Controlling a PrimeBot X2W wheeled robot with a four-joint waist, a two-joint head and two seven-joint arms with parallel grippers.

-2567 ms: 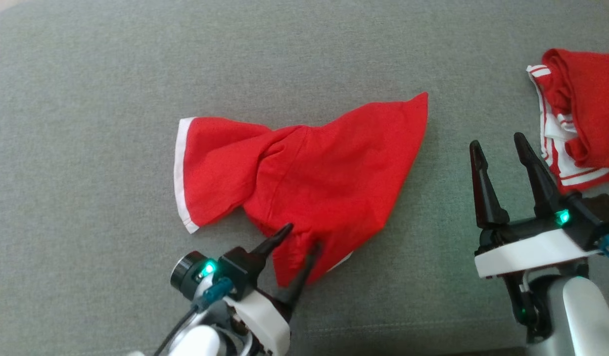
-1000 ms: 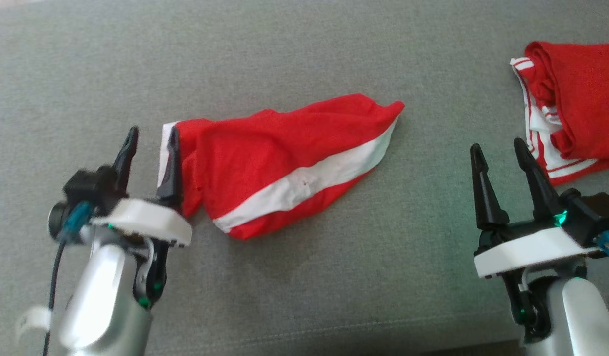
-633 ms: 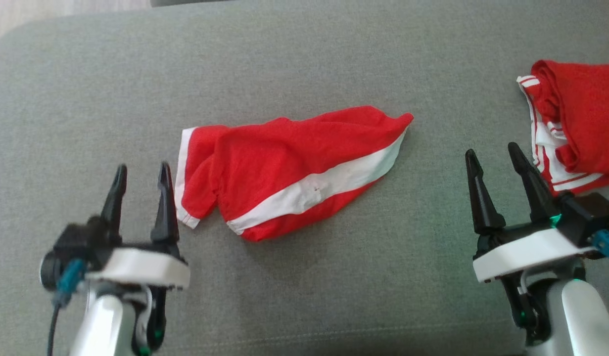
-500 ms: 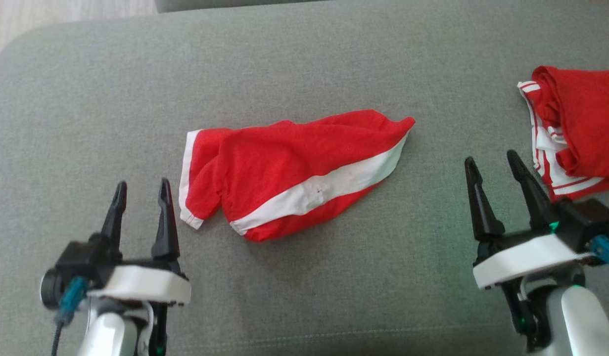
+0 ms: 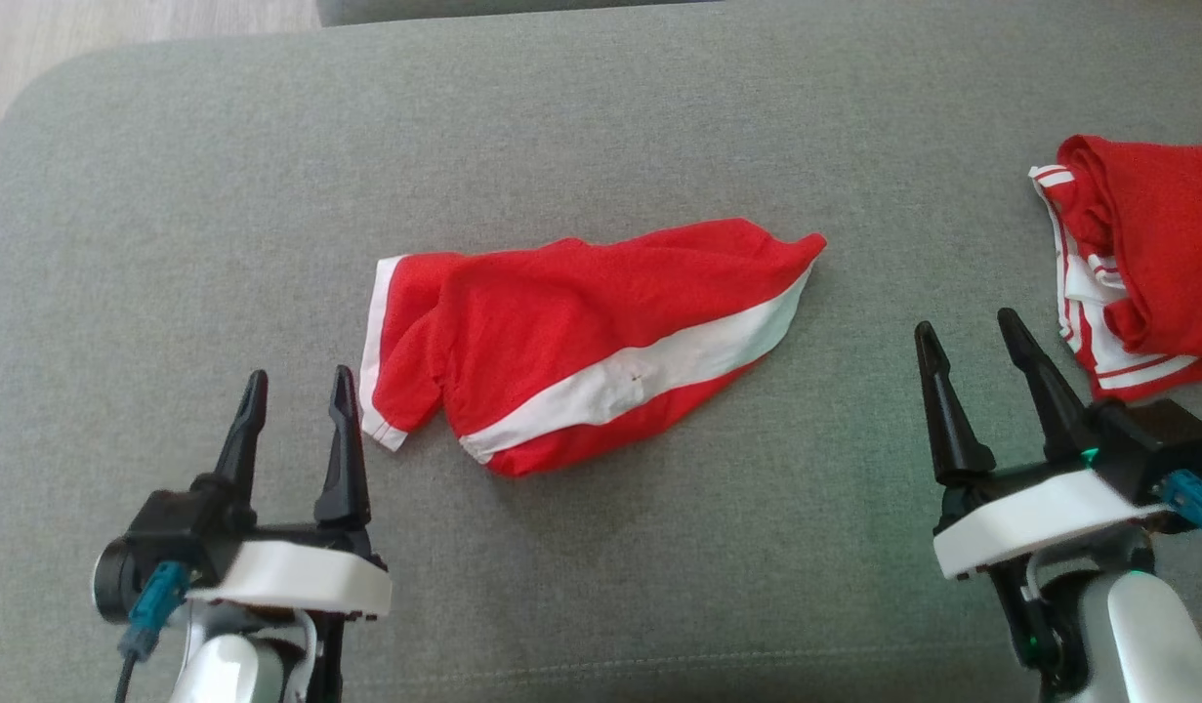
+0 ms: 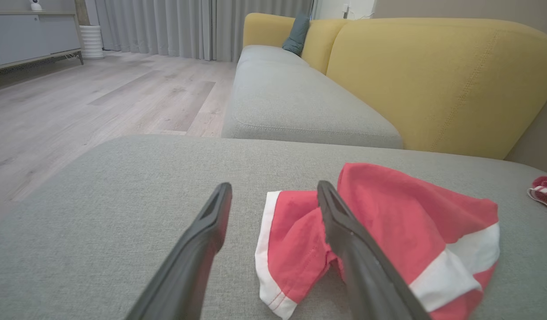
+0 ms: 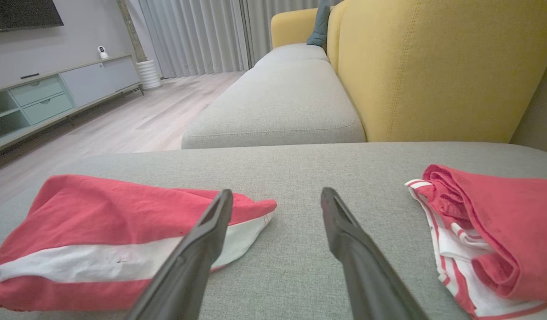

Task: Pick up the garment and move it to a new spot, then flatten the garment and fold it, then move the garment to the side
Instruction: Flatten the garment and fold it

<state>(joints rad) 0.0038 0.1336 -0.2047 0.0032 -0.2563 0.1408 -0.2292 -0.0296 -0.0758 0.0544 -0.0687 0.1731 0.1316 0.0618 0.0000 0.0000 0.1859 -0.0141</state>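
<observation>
"Where's the garment?"

"I see the red garment (image 5: 581,351) lying mid-cushion (image 5: 601,117), its white-trimmed edge just beside my left gripper (image 5: 300,379)."

"Grippers?"

"Both are spread wide and hold nothing. My right gripper (image 5: 964,327) sits between the garment and a red bundle (image 5: 1147,273) at the right edge."

"Room?"

"There's bare grey cushion all around, and floor (image 5: 122,24) past the far-left corner."

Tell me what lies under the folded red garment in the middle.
The red garment lies on the grey cushion, which shows all round it. Its own lower layers and the cushion beneath are covered.
</observation>
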